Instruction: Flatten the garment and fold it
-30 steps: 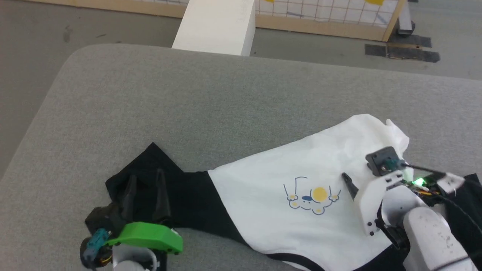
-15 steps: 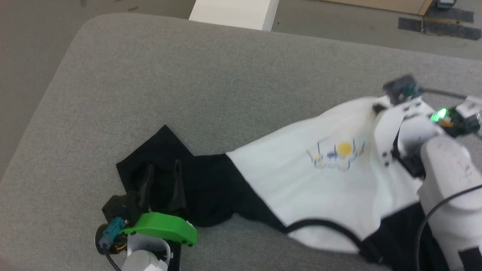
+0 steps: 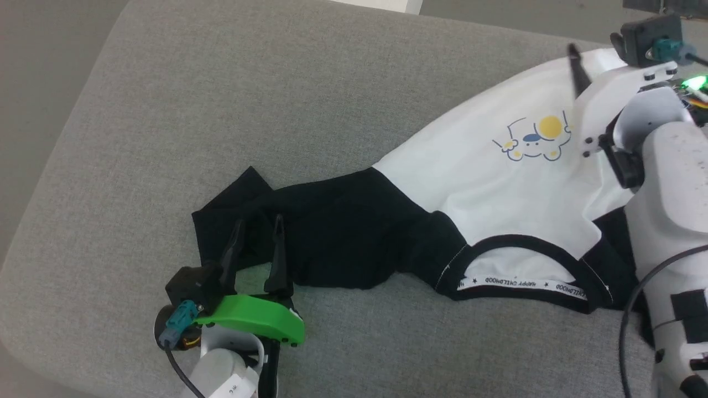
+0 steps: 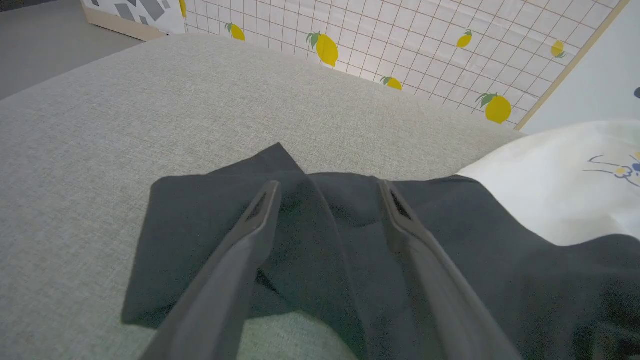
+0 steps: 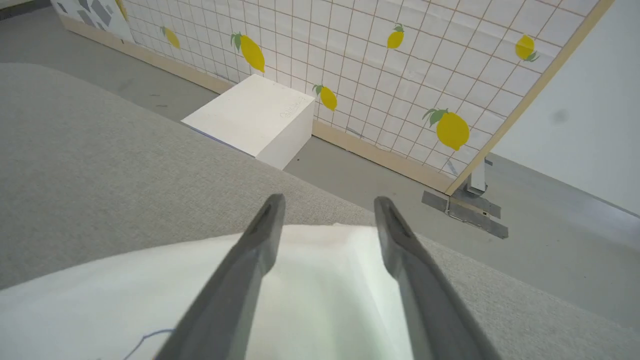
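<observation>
Garment (image 3: pixel 498 188): T-shirt of soft knit, white body, black raglan sleeves, black ribbed collar. It lies rumpled across the near right part of a grey woven pad (image 3: pixel 166 83) with rounded corners, neck toward the robot. One black sleeve (image 3: pixel 332 232) stretches left, its end creased into a point.

Chest print (image 3: pixel 536 138): small cartoon figure in blue line with a yellow disc.

Neck tape (image 3: pixel 520 282): white, with small dark letters and stars, seen upside down; it appears to read HAPPY CHILDHOOD.

Left gripper (image 3: pixel 258 222): two long dark tapered fingers, spread wide over the sleeve end, nothing pinched; whether the tips press the cloth cannot be told. A glossy green plastic cover (image 3: pixel 249 323) sits on its wrist.

Right gripper (image 5: pixel 329 201): fingers spread, above the white hem at the pad's far side, holding nothing.

Backdrop: white grid panel (image 5: pixel 400 75) printed with yellow lemons, framed in pale wood; a plain white block (image 5: pixel 255 117) on the grey floor.
</observation>
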{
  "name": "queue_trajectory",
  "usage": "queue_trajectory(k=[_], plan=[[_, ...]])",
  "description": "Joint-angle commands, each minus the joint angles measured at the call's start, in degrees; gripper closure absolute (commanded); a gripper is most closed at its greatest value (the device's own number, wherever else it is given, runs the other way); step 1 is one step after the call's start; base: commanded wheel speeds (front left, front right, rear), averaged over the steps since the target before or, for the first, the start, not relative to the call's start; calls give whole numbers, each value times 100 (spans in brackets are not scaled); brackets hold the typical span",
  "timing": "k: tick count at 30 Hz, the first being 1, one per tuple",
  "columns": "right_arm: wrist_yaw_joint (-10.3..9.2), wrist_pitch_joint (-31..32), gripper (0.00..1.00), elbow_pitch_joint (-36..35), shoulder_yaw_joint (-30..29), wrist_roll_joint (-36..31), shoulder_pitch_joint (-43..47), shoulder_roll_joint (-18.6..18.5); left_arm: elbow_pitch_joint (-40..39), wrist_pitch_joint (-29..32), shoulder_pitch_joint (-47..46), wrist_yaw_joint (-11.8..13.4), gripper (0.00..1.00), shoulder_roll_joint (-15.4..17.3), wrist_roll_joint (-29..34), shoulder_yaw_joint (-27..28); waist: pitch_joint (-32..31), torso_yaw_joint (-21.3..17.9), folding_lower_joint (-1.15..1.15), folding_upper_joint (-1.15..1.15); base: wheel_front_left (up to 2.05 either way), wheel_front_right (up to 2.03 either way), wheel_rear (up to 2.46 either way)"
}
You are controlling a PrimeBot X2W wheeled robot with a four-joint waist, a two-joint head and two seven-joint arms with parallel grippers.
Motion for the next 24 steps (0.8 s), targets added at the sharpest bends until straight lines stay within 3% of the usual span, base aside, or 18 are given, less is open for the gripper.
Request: queue_trajectory(k=[1,5,10,18,24], plan=[[-11,-214,0,10,-29,104,108,73,38,-29,-40,11,0,-19,10,-2,-153,-123,0,0,0,0,0],[-11,-985,0,-260,-2,496,715,232,145,-29,113,-41,0,-20,81,1,-507,-328,0,0,0,0,0],[-11,-1622,0,-1123,34,973,2096,420,238,-29,345,-109,0,56,169,20,-989,-633,0,0,0,0,0],[-11,-1623,0,-2715,-292,1019,4261,622,184,432,621,-253,0,164,96,-220,-1441,-996,0,0,0,0,0],[-11,-1276,0,-3323,-273,1256,5007,635,3,1305,795,-363,0,280,142,-649,-1496,-1165,0,0,0,0,0]])
